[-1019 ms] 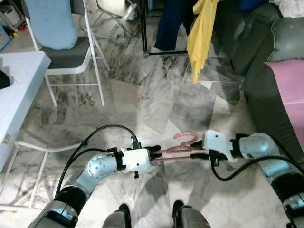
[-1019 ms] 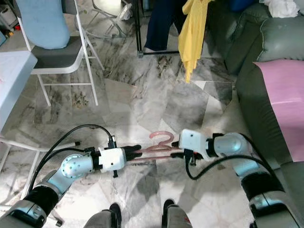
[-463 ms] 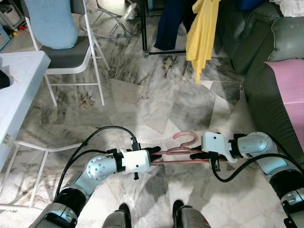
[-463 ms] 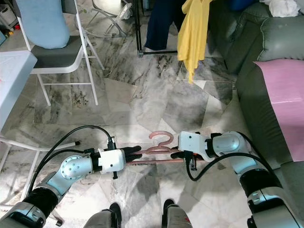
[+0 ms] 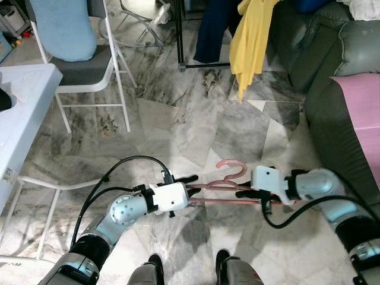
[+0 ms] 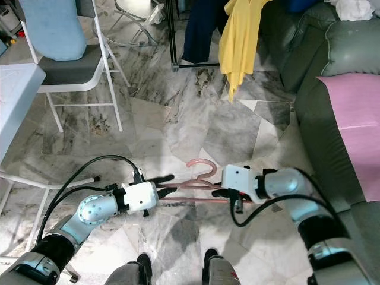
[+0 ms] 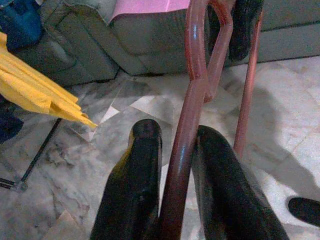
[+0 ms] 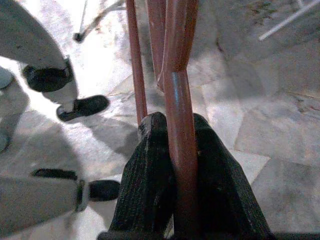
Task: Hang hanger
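Note:
A pink-red hanger [image 5: 228, 184] is held level above the marble floor in front of me, hook [image 5: 233, 166] pointing away. My right gripper [image 5: 242, 190] is shut on its right end; the right wrist view has both fingers [image 8: 150, 170] pressed against the rod [image 8: 180, 150]. My left gripper [image 5: 191, 185] is at the hanger's left end, open. Its fingers [image 7: 132, 180] stand on either side of the rod [image 7: 187, 130] with a gap.
Ahead stands a black clothes rack [image 5: 180, 35] with a yellow garment [image 5: 252, 35] and a dark blue one [image 5: 214, 27]. A white chair with a blue cushion [image 5: 71, 35] and a white table [image 5: 24, 107] are left. A green sofa [image 5: 332, 124] with pink cloth [image 5: 362, 113] is right.
My left gripper's fingers have spread apart off the hanger's left end. The right gripper keeps its hold and the hanger stays about where it was.

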You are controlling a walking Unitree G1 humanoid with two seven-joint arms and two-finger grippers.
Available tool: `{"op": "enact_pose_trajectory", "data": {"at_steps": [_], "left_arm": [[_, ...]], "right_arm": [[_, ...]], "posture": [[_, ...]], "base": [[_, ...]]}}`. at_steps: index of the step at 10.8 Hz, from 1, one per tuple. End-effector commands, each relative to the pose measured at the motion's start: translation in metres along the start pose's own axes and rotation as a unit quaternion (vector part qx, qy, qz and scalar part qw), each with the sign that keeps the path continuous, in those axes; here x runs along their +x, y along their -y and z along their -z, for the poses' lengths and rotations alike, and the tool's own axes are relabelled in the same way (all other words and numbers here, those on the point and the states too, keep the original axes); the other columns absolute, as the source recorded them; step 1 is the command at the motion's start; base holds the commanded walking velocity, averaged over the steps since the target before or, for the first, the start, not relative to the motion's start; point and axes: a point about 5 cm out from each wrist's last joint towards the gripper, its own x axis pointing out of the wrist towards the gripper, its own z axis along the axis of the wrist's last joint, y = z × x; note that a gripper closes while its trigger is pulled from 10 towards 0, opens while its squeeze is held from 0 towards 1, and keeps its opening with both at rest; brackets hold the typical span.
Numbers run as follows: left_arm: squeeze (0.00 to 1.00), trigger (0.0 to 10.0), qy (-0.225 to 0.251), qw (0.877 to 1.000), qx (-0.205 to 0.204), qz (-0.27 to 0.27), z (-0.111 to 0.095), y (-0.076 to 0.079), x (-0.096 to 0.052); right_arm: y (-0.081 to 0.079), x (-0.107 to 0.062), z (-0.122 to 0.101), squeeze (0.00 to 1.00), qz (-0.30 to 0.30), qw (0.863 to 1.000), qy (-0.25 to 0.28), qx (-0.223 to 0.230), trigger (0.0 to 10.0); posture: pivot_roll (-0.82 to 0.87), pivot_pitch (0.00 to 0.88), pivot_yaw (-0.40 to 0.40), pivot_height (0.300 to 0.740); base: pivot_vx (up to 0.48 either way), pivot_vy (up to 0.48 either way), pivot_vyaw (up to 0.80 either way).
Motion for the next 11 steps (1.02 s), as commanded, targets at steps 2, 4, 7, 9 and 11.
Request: {"op": "enact_pose_trajectory", "data": {"at_steps": [2,4,7,9,11], "left_arm": [[1.00,10.0,-0.034,0.999,0.004,0.012,0.012,0.006,-0.006],[1.00,10.0,-0.052,0.998,-0.015,-0.014,0.018,0.001,-0.010],[1.00,10.0,-0.133,0.961,-0.158,-0.185,0.046,-0.001,-0.022],[1.00,10.0,-0.189,0.875,-0.294,-0.336,0.070,0.002,-0.040],[0.00,10.0,-0.184,0.843,-0.333,-0.380,0.071,0.004,-0.039]], "right_arm": [[-0.008,0.006,0.019,0.00,0.044,0.997,-0.041,0.043,0.0],[-0.019,0.014,0.034,0.00,0.083,0.990,-0.074,0.091,0.0],[-0.031,0.029,0.053,0.00,0.237,0.940,-0.083,0.231,0.0],[-0.039,0.037,0.055,0.00,0.384,0.849,-0.025,0.361,0.0],[-0.045,0.039,0.049,0.00,0.459,0.780,0.013,0.425,0.0]], "posture": [[-0.07,0.275,0.077,0.740],[-0.07,0.275,0.082,0.740],[-0.07,0.271,0.082,0.740],[-0.07,0.244,0.059,0.740],[-0.07,0.214,0.032,0.740]], "base": [[0.000,0.000,0.00],[0.000,0.000,0.00],[0.000,0.000,0.00],[0.000,0.000,0.00],[0.000,0.000,0.00]]}}
